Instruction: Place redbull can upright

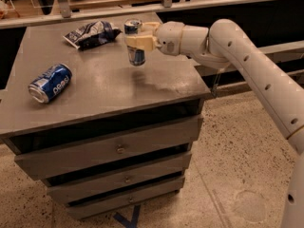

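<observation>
The redbull can (135,55) is slim, blue and silver, and stands upright in the air a little above the grey cabinet top (104,82), toward its back right. My gripper (137,41) reaches in from the right and is shut on the can's upper half, its cream fingers (141,42) across the can's front. The can's shadow lies on the top just below it.
A bright-blue Pepsi can (50,82) lies on its side at the left of the top. A dark blue-and-white snack bag (91,33) lies at the back. The cabinet has drawers below. A railing and shelf run behind; speckled floor lies to the right.
</observation>
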Controlling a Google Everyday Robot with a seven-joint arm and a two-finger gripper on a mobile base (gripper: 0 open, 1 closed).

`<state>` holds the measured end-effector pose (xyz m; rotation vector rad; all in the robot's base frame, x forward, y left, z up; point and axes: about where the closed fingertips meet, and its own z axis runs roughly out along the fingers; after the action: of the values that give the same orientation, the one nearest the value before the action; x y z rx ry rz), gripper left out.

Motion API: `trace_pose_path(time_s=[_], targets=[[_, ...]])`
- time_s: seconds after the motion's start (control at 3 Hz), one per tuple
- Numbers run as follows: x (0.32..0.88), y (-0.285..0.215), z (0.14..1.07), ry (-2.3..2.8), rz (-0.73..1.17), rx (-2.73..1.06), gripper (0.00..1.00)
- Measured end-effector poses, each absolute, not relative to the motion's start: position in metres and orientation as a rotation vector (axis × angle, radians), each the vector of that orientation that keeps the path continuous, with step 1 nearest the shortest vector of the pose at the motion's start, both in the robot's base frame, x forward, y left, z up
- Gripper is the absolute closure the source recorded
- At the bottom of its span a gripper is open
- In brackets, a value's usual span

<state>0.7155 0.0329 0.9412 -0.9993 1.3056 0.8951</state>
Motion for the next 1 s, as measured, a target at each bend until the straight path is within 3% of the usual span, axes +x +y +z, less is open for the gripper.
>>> trace_pose_path(time_s=[1.0], targets=[[0.723, 0.037, 0.916, 1.299, 0.904, -0.963, 1.00]])
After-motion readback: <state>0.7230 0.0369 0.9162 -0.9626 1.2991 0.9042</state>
